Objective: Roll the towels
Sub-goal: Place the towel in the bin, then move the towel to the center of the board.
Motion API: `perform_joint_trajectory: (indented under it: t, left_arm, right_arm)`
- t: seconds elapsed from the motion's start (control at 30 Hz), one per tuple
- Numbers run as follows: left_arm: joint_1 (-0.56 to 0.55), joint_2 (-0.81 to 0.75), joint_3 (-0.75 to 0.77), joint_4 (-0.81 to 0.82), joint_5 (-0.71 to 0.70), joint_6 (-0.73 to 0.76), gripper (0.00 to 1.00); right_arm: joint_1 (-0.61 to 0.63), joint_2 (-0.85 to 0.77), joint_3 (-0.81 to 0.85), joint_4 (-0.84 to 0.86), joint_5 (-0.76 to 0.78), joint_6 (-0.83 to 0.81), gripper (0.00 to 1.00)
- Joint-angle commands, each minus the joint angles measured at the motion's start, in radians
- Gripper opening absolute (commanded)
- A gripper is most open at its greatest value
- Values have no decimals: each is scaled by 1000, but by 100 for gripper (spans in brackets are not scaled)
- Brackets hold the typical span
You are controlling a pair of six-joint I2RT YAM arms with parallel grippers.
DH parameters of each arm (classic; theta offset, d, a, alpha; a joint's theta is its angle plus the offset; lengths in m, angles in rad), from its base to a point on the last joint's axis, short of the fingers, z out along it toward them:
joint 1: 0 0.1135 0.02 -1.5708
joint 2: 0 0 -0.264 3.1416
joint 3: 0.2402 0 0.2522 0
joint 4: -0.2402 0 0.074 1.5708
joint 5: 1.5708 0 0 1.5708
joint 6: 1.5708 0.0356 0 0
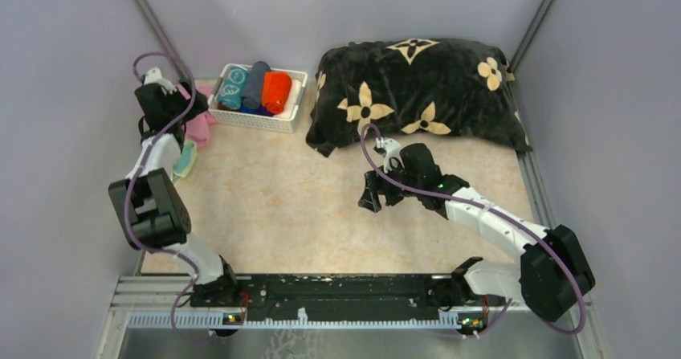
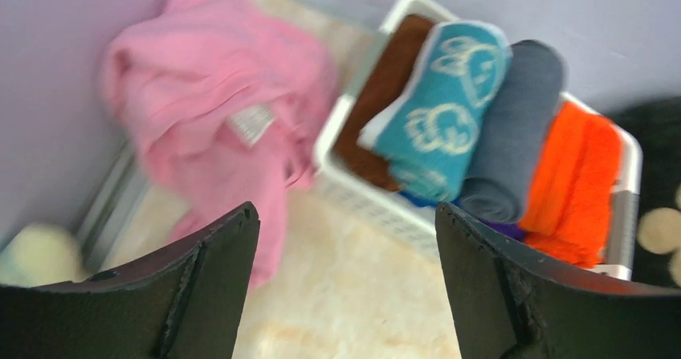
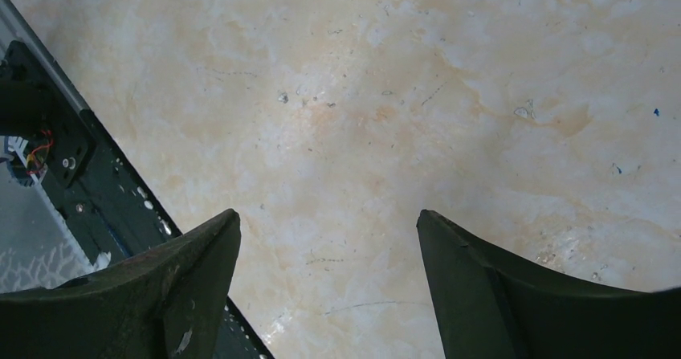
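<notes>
A white basket (image 1: 283,123) at the back left holds rolled towels: a teal one with pale circles (image 1: 234,86), a grey-blue one (image 1: 257,82) and an orange-red one (image 1: 276,91). The left wrist view shows the teal (image 2: 442,110), grey-blue (image 2: 514,126) and orange-red (image 2: 574,182) rolls, plus a brown one (image 2: 385,94). A pale yellow towel with teal patches (image 1: 186,160) lies by the left wall. My left gripper (image 1: 186,95) (image 2: 345,214) is open and empty, hovering between a crumpled pink towel (image 2: 209,126) and the basket. My right gripper (image 1: 373,194) (image 3: 328,218) is open and empty above the bare table.
A big black cushion with cream flowers (image 1: 417,86) lies at the back right, close behind my right gripper. The pink towel (image 1: 201,122) is bunched against the left wall beside the basket (image 2: 345,142). The black base rail (image 1: 337,291) runs along the near edge.
</notes>
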Motion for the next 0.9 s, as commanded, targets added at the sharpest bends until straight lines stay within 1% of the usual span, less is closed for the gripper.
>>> perform_joint_trajectory:
  t: [0.0, 0.1, 0.23, 0.3, 0.43, 0.47, 0.6, 0.67, 0.73, 0.8, 0.87]
  left_arm:
    - [52, -124, -177, 40, -239, -35, 84]
    - [89, -122, -230, 9, -287, -59, 83]
    - [117, -33, -207, -93, -345, -94, 81]
    - [122, 24, -184, -140, -336, -106, 78]
    - [125, 141, -138, -246, -284, -137, 69]
    - [125, 163, -131, -261, -256, -138, 65]
    - [125, 227, -113, -344, -172, -178, 44]
    - [124, 225, -136, -354, -140, -211, 32]
    - [121, 205, -171, -357, -88, -252, 18]
    - [106, 161, -224, -365, -57, -302, 10]
    - [76, 95, -291, -371, -36, -347, 8]
  right_arm:
    - [-7, -50, -18, 40, 10, -24, 81]
    - [-7, -62, -31, 54, -2, -23, 81]
    - [-7, -86, -40, 51, -4, -21, 81]
    - [-7, -101, -50, 54, 2, -17, 81]
    - [-7, -114, -57, 58, 2, -13, 81]
    - [-7, -117, -57, 57, 0, -15, 81]
    - [-7, -141, -62, 58, 1, -19, 81]
    - [-7, -155, -69, 62, 2, -18, 81]
    - [-7, -168, -74, 68, 0, -17, 81]
    - [-7, -181, -74, 71, -1, -17, 81]
    - [-7, -192, -70, 73, -1, -16, 81]
